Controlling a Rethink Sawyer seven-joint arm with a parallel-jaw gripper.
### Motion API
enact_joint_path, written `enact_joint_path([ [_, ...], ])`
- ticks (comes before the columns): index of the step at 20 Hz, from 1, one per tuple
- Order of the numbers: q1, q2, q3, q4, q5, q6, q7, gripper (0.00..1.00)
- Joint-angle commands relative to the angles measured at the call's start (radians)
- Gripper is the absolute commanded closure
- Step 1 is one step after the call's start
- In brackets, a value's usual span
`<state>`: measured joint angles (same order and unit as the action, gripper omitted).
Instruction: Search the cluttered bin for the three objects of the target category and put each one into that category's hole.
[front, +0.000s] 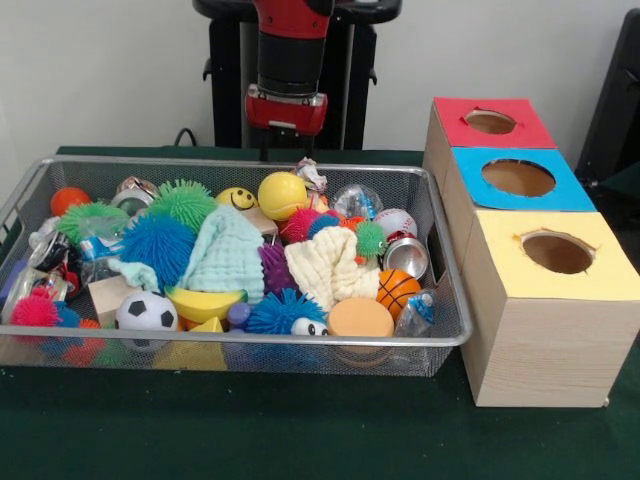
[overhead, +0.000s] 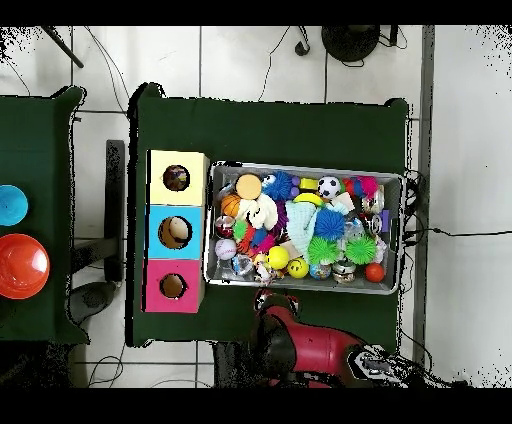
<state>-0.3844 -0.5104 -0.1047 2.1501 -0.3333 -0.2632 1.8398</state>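
Note:
A wire mesh bin (front: 452, 300) holds a heap of toys. Among them are a yellow ball (front: 282, 194), a smiley ball (front: 237, 198), a soccer ball (front: 146, 312), a small basketball (front: 397, 290), a baseball (front: 396, 221), spiky balls in blue (front: 157, 245) and green (front: 184, 202), two cloths (front: 228, 256) and a metal can (front: 406, 257). Beside the bin stand three wooden boxes with holes: red (front: 490, 121), blue (front: 518, 177) and yellow (front: 557, 253). My gripper (front: 288, 145) hangs just behind the bin's far rim, above the yellow ball's side, holding nothing I can see. From overhead the gripper (overhead: 268, 297) is at the bin's (overhead: 306, 285) bottom edge.
A green cloth covers the table (front: 300, 430). In the overhead view, a second table at the left carries a red bowl (overhead: 22, 266) and a blue one (overhead: 10, 204). A black post (front: 625, 90) stands at the right edge.

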Motion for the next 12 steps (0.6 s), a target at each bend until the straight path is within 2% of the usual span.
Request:
enact_joint_path([
  [1,-0.003,-0.057,0.108,-0.073,0.007,0.114,0.1,0.0],
  [8,0.025,-0.147,0.106,-0.043,0.025,0.159,0.117,0.0],
  [12,0.047,-0.169,0.102,-0.036,0.036,0.187,0.129,0.0],
])
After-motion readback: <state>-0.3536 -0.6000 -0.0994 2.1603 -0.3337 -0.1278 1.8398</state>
